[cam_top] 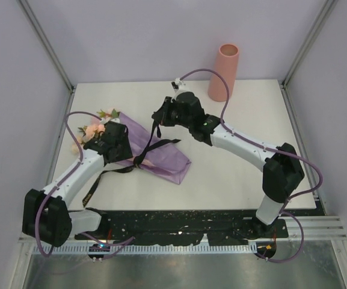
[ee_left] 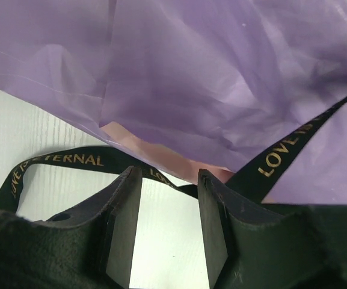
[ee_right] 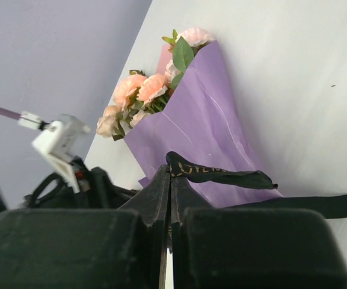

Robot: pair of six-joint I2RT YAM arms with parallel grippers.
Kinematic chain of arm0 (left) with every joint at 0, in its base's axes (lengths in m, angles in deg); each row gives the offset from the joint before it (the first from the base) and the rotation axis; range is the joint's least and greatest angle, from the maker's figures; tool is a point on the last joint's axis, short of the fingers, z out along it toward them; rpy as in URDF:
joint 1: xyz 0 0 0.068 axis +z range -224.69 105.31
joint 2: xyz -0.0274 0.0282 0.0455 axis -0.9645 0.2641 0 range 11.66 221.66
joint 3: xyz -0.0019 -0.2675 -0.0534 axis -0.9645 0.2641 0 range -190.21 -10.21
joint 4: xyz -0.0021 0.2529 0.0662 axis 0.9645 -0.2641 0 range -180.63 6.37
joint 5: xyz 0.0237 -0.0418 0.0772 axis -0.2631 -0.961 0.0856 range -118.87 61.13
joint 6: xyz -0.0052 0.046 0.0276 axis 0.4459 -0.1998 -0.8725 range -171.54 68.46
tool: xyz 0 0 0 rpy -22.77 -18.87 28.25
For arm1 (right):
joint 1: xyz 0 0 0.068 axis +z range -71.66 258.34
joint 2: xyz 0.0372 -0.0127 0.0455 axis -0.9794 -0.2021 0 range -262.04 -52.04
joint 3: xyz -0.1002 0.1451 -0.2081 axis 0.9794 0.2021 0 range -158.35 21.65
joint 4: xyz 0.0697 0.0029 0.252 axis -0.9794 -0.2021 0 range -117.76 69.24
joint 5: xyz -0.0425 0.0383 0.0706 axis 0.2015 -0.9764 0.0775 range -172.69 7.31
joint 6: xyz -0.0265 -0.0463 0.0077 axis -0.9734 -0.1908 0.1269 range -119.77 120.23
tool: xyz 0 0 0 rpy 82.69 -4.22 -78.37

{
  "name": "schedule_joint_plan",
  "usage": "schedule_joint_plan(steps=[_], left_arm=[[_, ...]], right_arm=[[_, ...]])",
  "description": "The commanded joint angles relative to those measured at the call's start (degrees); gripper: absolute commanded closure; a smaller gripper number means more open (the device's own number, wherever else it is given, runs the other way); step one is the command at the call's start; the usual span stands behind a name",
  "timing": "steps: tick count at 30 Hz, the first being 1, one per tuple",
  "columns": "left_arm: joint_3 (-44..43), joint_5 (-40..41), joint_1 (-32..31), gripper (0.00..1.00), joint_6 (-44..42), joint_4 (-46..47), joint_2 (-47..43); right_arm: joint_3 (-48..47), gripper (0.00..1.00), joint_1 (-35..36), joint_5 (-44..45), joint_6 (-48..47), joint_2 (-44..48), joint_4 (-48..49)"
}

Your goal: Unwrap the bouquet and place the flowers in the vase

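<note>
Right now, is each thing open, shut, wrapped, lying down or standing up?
bouquet, wrapped in purple paper, lying on the table.
flowers, inside the wrap, heads poking out.
ribbon, around the wrap, one strand pinched.
right gripper, shut on the ribbon.
left gripper, open, holding nothing.
vase, upright, no flowers in it.

I see the bouquet (cam_top: 167, 162) lying on its side left of centre, wrapped in purple paper, black ribbon (cam_top: 164, 144) across it, peach flowers (cam_top: 96, 129) pointing upper left. The salmon-pink vase (cam_top: 224, 72) stands upright, upper right.
</note>
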Motion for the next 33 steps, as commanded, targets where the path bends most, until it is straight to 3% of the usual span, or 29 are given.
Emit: schedule_joint_plan(steps=[1,20,33], left_arm=[[-0.61,1.34,-0.12,0.54,0.86,2.85,3.93],[0.80,5.12,-0.12,0.53,1.30,4.53,12.72],[1.77,6.00,0.06,0.53,1.30,4.79,12.99]], right_arm=[[-2.88,0.95,0.18,1.16,-2.16,5.32,0.32],[-4.46,0.95,-0.35,0.63,-1.20,15.69,1.99],[-1.74,0.94,-2.37,12.83,-5.68,27.64,2.61]])
